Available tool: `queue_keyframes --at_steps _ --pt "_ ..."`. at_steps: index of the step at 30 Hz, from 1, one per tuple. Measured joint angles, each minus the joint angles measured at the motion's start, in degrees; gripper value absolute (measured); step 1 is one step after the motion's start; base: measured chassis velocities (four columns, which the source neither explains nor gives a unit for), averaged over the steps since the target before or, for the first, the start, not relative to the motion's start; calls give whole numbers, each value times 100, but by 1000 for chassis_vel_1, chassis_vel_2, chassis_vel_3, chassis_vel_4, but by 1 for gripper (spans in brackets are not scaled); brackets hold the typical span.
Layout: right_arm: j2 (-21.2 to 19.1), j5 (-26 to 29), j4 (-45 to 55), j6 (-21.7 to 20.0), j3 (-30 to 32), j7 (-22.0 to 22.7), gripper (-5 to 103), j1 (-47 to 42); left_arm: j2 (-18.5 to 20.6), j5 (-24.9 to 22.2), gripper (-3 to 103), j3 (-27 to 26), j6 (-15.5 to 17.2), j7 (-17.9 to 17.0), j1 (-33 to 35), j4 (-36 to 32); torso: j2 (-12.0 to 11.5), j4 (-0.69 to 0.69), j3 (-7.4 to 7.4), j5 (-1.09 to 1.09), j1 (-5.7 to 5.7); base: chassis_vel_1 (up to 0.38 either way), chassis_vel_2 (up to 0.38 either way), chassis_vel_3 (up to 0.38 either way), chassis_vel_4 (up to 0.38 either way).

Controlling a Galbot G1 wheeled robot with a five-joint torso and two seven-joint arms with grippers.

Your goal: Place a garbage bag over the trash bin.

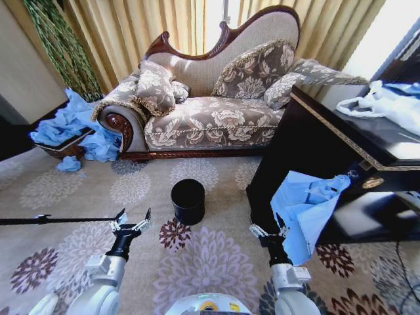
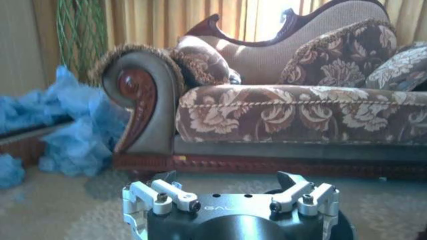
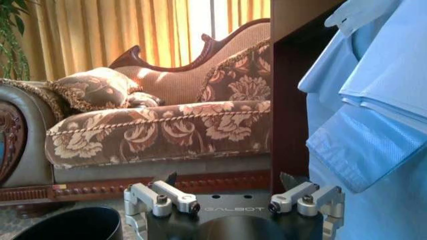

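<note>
1. Centrally, the trash bin (image 1: 188,201) stands upright on the patterned carpet (image 1: 210,262), mouth open and unlined, a little in front of the sofa (image 1: 216,111) and between the two arms. Its dark rim (image 3: 67,225) also shows in the right wrist view, near that gripper.
2. The garbage bag (image 1: 305,210), light blue and crinkly, hangs down the front corner of the dark cabinet (image 1: 341,151) to the robot's right, well apart from the bin. Folded layers of it (image 3: 373,110) drape close beside the right gripper in its wrist view.
3. Right gripper (image 1: 269,230): fingers spread wide, nothing between them, held low just beside the bag's lower edge; whether a finger touches the plastic cannot be told.
4. Left gripper (image 1: 133,221): fingers likewise spread apart and empty, held above the carpet to the left of the bin.
5. Surface: beige carpet with brown and purple flower medallions.
6. Room: a carved, floral-upholstered sofa with cushions, gold curtains (image 1: 170,26) behind it. A brown woven basket (image 1: 62,147) at the sofa's left end is heaped with blue bags (image 1: 75,121), some spilled onto the floor. A white plastic bag (image 1: 384,105) lies on the cabinet top.
</note>
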Motion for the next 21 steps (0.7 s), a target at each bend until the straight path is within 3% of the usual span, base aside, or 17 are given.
queue_keyframes --at_steps 2,4,5,7,8,9,10,12,17,21 --pt "2 -8 -3 0 -12 -2 100 0 17 -165 100 48 98 -4 -38 -34 0 0 0 0 0 0 0 0 0" --pt "21 -44 -52 4 -46 -7 100 -3 92 -864 100 285 417 -73 -261 -164 0 0 0 1 0 0 0 0 0" --pt "21 -44 -52 4 -46 -7 100 -3 92 -864 100 285 417 -73 -261 -164 0 0 0 1 0 0 0 0 0" --pt "35 -86 -106 23 -68 -18 100 -17 169 -1430 100 557 686 -122 -537 -219 0 -1 0 0 0 0 0 0 0" --pt "41 -113 -160 41 -89 -24 100 -32 276 -1946 100 839 990 -168 -835 -255 0 -1 0 1 0 0 0 0 0" --pt "41 -113 -160 41 -89 -24 100 -32 276 -1946 100 839 990 -168 -835 -255 0 -1 0 1 0 0 0 0 0" --pt "42 -126 -193 48 -101 -27 100 -34 347 -2269 100 1049 1157 -211 -1024 -258 0 -2 0 0 0 0 0 0 0" --pt "21 -137 -268 43 -120 -31 100 -7 475 -2860 100 1520 1398 -380 -1429 -225 0 -4 0 0 0 0 0 0 0" --pt "-81 -115 -388 -21 -172 -54 100 149 499 -3430 100 1837 1685 -580 -1795 -219 0 5 0 2 0 0 0 0 0" --pt "-120 -72 -570 -18 -164 -61 100 239 578 -4496 100 2432 2097 -1096 -2748 30 0 -1 1 0 0 0 0 0 0"
